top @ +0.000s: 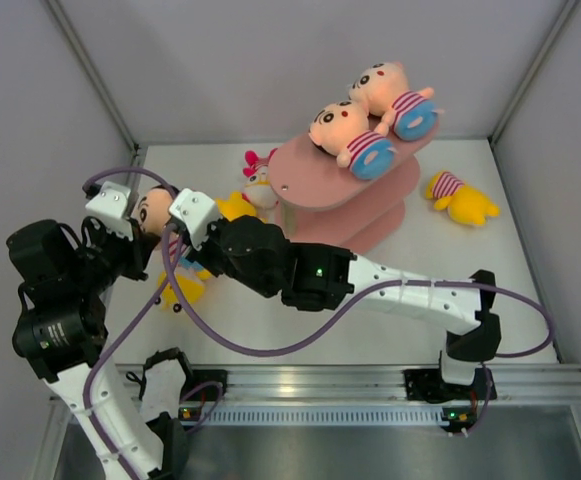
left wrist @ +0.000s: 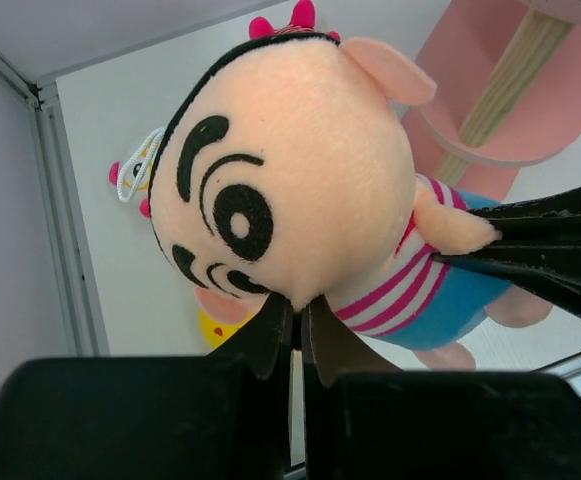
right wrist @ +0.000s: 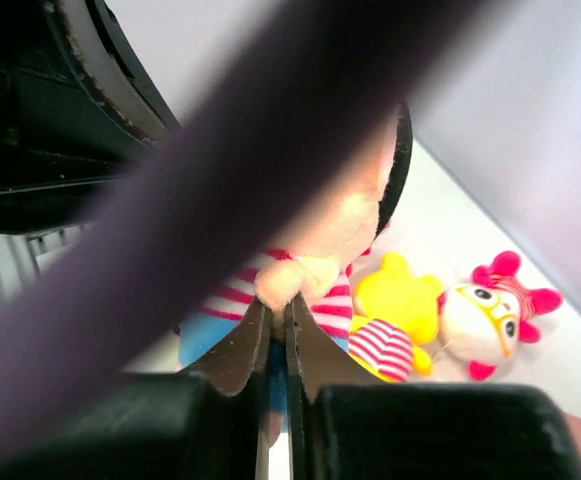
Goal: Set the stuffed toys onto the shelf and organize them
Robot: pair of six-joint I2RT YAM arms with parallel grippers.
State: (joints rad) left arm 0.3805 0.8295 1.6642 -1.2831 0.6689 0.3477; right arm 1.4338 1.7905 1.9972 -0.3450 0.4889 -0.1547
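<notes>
A plush doll with a peach face, pink-and-white striped shirt and blue shorts hangs between both grippers above the table's left side. My left gripper is shut on the lower edge of its head; in the top view it sits at the doll's left. My right gripper is shut on the doll's small hand; its black fingers show in the left wrist view. The pink tiered shelf stands at the back centre, with two striped-shirt dolls lying on its top board.
A yellow toy and a white toy with pink ears lie left of the shelf, also in the right wrist view. Another yellow toy lies under the arms. A yellow toy lies right of the shelf. A purple cable blurs across.
</notes>
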